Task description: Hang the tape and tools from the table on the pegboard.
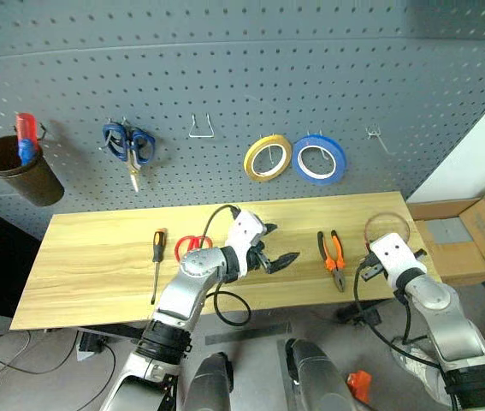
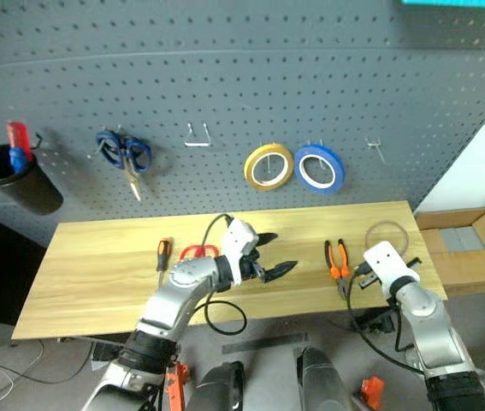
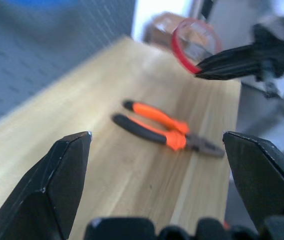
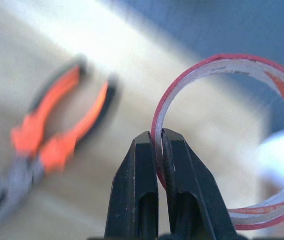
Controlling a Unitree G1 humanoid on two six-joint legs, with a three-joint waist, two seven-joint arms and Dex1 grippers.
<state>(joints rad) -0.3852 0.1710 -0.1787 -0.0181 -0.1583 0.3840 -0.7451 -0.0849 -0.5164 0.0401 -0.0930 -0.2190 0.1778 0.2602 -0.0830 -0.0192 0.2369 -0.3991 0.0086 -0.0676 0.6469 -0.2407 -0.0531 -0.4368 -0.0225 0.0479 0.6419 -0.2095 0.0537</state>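
My right gripper (image 4: 160, 134) is shut on the rim of the tape (image 4: 158, 112), a thin red ring with a pale core, and holds it upright just above the table (image 1: 88, 265) at its right end. The orange-and-black pliers (image 1: 334, 254) lie flat to the left of that hand. My left gripper (image 1: 283, 242) hangs open and empty over the middle of the table, pointing right towards the pliers. The red-handled scissors (image 1: 192, 246) lie partly behind the left arm. Left of them lies the slim screwdriver (image 1: 157, 257). The grey pegboard (image 1: 242, 68) rises behind the table.
On the pegboard hang blue-handled scissors (image 1: 129, 145), a yellow roll (image 1: 248, 161) and a blue roll (image 1: 341, 158). Two bare hooks (image 1: 201, 128) (image 1: 379, 137) stick out of it. A dark cup (image 1: 20, 175) hangs at far left. A cardboard box (image 1: 469, 235) stands right of the table.
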